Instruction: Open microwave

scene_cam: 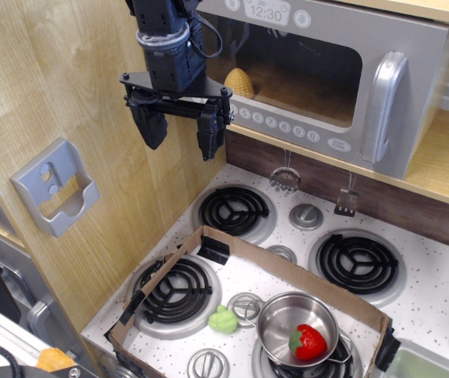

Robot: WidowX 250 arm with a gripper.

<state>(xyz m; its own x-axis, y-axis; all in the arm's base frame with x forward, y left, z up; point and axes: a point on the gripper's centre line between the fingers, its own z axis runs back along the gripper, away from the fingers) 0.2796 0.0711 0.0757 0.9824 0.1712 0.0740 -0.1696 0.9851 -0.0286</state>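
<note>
Up to the right of the end effector (179, 131) sits the microwave (319, 75), its door looking shut or nearly so, its handle (387, 106) well off at the far right edge. To do this well, I'd say the arm should travel right along the door front, bracket the handle between its fingers, then pull outward in an arc about the hinge rather than straight back. The arm hangs down from above, wrist vertical, fingers (209, 134) pointing down and spread apart, holding nothing. Below it lies the stove (232, 211) with a pot (283, 315).
</note>
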